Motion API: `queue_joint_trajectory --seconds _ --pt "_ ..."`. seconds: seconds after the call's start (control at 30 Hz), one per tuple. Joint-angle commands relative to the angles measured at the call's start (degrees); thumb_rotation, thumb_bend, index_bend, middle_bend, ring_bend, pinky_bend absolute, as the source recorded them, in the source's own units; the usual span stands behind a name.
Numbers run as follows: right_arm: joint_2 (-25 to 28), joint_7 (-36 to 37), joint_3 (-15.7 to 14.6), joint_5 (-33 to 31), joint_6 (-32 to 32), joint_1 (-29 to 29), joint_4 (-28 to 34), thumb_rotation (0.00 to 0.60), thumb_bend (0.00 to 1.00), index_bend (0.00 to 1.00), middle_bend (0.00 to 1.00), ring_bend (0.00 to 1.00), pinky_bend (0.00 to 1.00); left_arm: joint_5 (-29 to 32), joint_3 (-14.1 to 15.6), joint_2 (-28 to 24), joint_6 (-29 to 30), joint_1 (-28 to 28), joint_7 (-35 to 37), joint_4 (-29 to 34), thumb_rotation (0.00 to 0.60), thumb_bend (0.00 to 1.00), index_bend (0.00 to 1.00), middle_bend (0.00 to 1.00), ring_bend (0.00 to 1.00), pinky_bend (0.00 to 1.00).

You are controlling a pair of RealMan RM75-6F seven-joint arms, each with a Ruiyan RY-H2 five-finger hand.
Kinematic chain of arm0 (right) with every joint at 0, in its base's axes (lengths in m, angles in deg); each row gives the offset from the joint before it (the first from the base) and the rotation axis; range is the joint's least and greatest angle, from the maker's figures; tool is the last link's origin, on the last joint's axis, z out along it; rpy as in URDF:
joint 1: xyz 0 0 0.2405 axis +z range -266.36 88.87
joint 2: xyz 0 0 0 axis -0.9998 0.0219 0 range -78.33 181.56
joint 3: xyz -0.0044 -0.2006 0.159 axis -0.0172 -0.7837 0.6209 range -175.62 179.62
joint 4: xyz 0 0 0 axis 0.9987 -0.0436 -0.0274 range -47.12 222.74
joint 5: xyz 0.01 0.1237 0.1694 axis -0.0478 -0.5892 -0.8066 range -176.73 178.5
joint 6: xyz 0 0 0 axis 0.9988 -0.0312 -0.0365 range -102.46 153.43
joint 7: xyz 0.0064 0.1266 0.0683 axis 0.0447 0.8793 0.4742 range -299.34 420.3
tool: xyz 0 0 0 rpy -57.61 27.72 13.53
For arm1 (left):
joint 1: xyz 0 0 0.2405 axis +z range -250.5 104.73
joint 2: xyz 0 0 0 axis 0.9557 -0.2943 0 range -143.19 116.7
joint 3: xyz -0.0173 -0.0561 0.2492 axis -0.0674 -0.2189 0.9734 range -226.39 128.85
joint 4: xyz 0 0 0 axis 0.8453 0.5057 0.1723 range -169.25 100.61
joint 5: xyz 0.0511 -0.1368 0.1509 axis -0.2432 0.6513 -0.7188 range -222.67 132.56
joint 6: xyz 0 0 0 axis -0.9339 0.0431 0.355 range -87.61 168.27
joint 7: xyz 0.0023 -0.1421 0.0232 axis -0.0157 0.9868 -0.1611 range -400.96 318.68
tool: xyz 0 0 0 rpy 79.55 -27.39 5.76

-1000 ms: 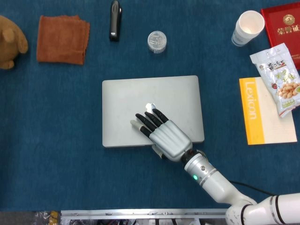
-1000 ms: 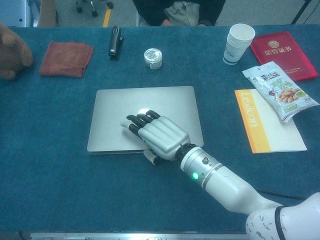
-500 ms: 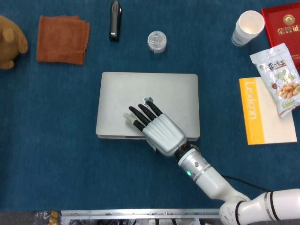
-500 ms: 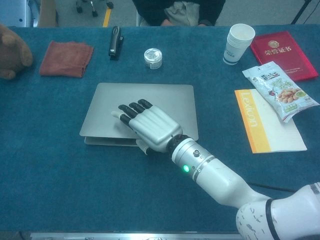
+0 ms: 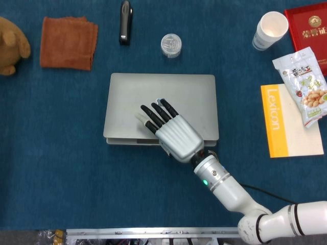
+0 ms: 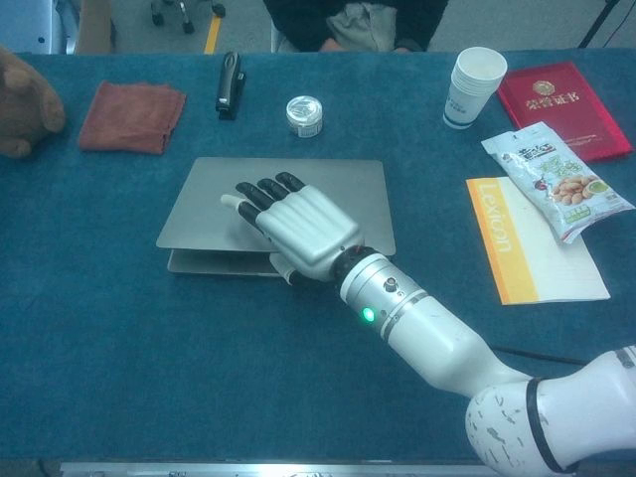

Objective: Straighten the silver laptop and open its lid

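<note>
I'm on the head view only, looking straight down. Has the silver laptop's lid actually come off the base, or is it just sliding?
Observer: From the chest view, the lid is raised. A thin wedge of gap shows above the base along the front edge.
Operator: How is the right hand holding it?
Observer: The right hand has its fingers lying flat on top of the lid. What looks like the thumb is tucked under the front edge, partly hidden.
Operator: Anything behind the laptop I should know about?
Observer: A person sits just past the table's far edge, outside your view.
</note>
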Motion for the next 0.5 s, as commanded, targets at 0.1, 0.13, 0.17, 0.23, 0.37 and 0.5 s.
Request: queue_joint_trajectory --seconds 0.1,0.13,0.17,0.23,0.37,0.5 --pt "0.1 -0.5 0.6 -0.4 -0.4 0.7 0.4 0.600 0.48 0.00 0.00 0.00 0.06 -0.4 0.2 0.0 0.1 0.1 -0.1 0.0 0.600 0.11 0.06 0.10 0.01 0.01" --pt "0.1 -0.7 0.7 -0.5 -0.5 0.9 0.4 0.600 0.48 0.00 0.00 0.00 0.06 -0.4 0.3 -0.1 -0.1 0.1 -0.1 0.0 0.600 0.11 0.07 0.11 0.02 0.01" --pt "0.1 -0.8 0.9 -0.7 -0.6 1.0 0.5 0.600 0.48 0.00 0.00 0.00 0.06 -0.3 0.3 -0.2 -0.3 0.0 -0.2 0.1 0.600 0.11 0.08 0.12 0.03 0.01" --pt "0.2 -1.0 1.2 -0.9 -0.8 1.3 0.6 0.600 0.48 0.00 0.00 0.00 0.06 -0.4 0.5 -0.4 -0.7 -0.1 -0.2 0.3 0.600 0.11 0.13 0.17 0.07 0.06" --pt "0.4 -1.6 1.5 -1.4 -1.3 1.9 1.2 0.600 0.48 0.00 0.00 0.00 0.06 -1.0 1.3 -1.1 -2.6 -0.7 -0.1 0.4 0.600 0.11 0.23 0.25 0.14 0.13" --pt "0.6 -2.0 1.6 -1.8 -1.7 2.3 1.4 0.600 0.48 0.00 0.00 0.00 0.06 -2.0 2.4 -1.9 -4.7 -1.5 0.1 0.8 0.600 0.11 0.29 0.27 0.14 0.13"
